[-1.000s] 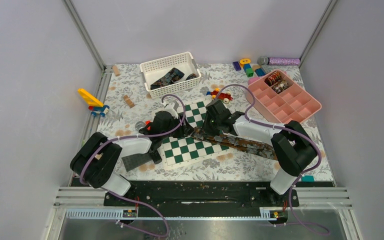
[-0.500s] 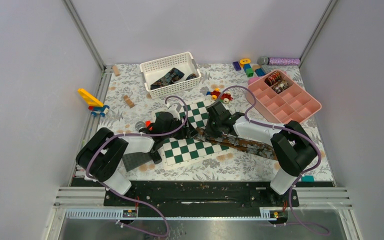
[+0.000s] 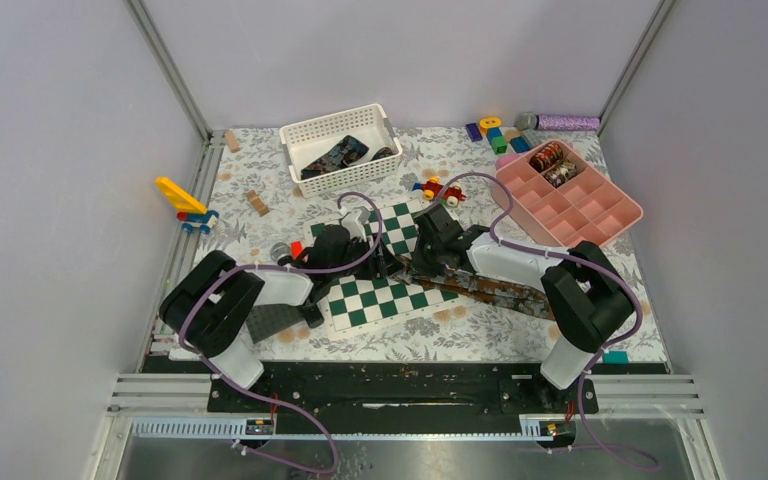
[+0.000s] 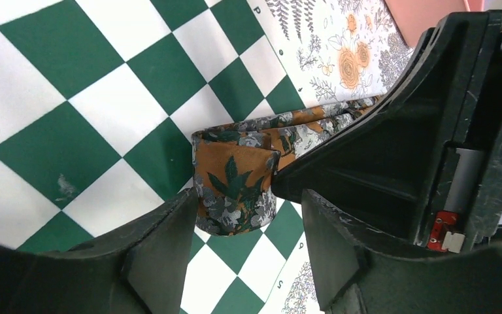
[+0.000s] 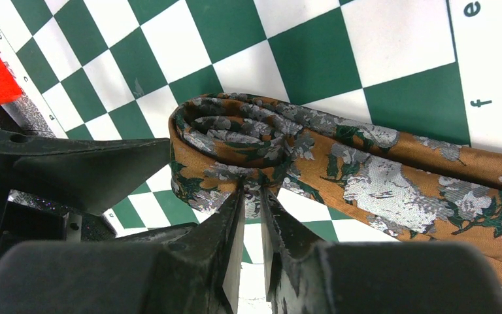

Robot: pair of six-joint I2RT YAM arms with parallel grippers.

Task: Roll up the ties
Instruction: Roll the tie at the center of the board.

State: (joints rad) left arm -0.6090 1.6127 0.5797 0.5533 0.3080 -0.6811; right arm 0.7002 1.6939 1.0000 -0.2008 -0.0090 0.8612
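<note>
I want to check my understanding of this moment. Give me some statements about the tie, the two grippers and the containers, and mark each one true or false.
1. The right gripper is shut on the rolled end of the brown tie. True.
2. The left gripper is clamped on that tie. False: its jaws stand open, one on each side of the roll.
3. The roll lies on the chessboard. True.
4. The pink tray holds nothing. False: coiled ties sit in its far compartments.
5. The white basket stands between the arm bases. False: it stands far from them, beyond the chessboard.
</note>
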